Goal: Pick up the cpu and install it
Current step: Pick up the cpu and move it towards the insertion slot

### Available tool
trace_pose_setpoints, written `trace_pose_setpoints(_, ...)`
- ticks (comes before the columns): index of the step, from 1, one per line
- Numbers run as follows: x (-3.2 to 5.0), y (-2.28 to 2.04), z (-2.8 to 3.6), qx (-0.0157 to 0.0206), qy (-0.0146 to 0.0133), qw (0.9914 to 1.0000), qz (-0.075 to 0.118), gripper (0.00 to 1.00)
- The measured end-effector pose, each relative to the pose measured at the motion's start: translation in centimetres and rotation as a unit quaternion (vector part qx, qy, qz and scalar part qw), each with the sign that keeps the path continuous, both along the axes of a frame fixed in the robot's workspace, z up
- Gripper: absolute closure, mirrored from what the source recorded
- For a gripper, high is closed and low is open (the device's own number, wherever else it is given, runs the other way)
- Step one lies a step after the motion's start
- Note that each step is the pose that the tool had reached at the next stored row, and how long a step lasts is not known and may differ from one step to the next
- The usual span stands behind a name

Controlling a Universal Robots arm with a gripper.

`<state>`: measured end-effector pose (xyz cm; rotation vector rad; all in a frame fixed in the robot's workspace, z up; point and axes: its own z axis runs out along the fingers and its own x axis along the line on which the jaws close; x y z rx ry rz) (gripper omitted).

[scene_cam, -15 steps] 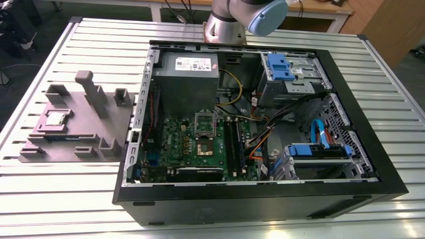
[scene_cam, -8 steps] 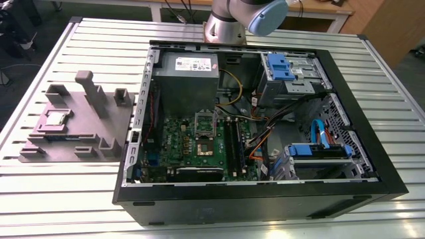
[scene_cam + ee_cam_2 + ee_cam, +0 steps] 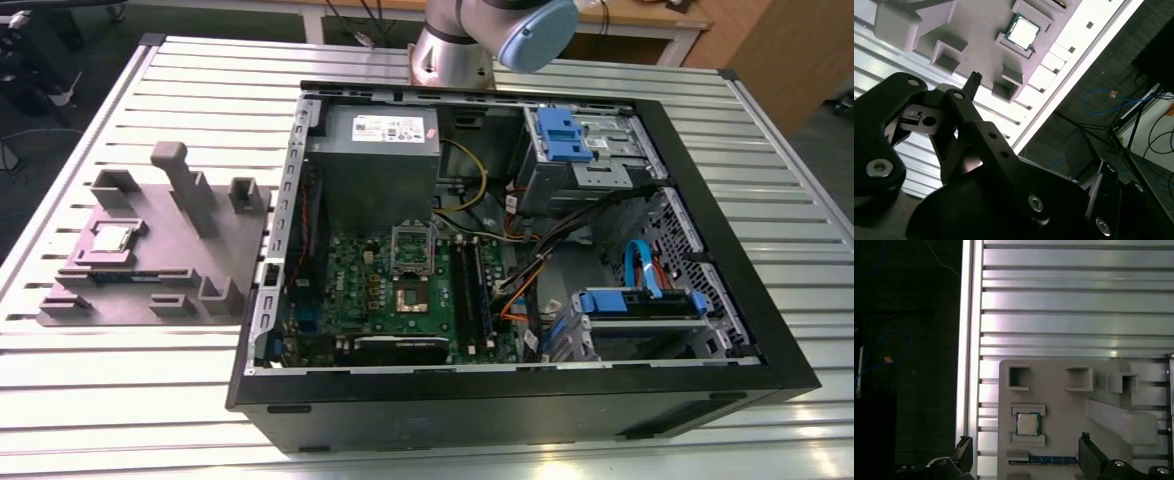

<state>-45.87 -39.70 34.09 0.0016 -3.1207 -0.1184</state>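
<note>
Arm (image 3: 461,50) largely cropped; gripper (image 3: 1025,449) — fingers cut off but for the tips — spread wide, empty, above the cpu (image 3: 1027,424) in its grey holder (image 3: 1054,405).

Item: cpu (image 3: 1027,424), small square chip
Top: silver-grey metal, thin green edge
Pose: flat, metal side up
Place: seated in a recess of the grey holder (image 3: 1064,410)

2 wrist views above grey fixture (image 3: 1064,407)

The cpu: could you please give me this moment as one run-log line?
cpu: in grey fixture, untouched | gripper: open, empty, apart from cpu | install: not done
</note>
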Motion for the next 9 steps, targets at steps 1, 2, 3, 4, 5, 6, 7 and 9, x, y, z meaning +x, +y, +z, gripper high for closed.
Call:
trace_pose_setpoints(1, -0.01, -0.01, -0.18, 0.0000, 0.0006, 1.00000, 0.000, 0.10)
trace_pose_setpoints(2, -0.01, -0.01, -0.36, 0.0000, 0.0012, 1.00000, 0.001, 0.16)
trace_pose_setpoints(3, -0.02, -0.02, -0.72, 0.0000, 0.0022, 1.00000, 0.001, 0.23)
trace_pose_setpoints(4, -0.02, -0.02, -0.90, 0.0000, 0.0027, 1.00000, 0.002, 0.23)
trace_pose_setpoints(5, -0.03, -0.02, -1.08, 0.0000, 0.0032, 0.99999, 0.002, 0.23)
trace_pose_setpoints(6, -0.03, -0.03, -1.46, 0.0000, 0.0044, 0.99999, 0.003, 0.23)
trace_pose_setpoints(7, -0.03, -0.03, -1.64, 0.0000, 0.0050, 0.99998, 0.003, 0.23)
trace_pose_setpoints(9, -0.03, -0.03, -2.00, 0.0000, 0.0062, 0.99997, 0.004, 0.23)
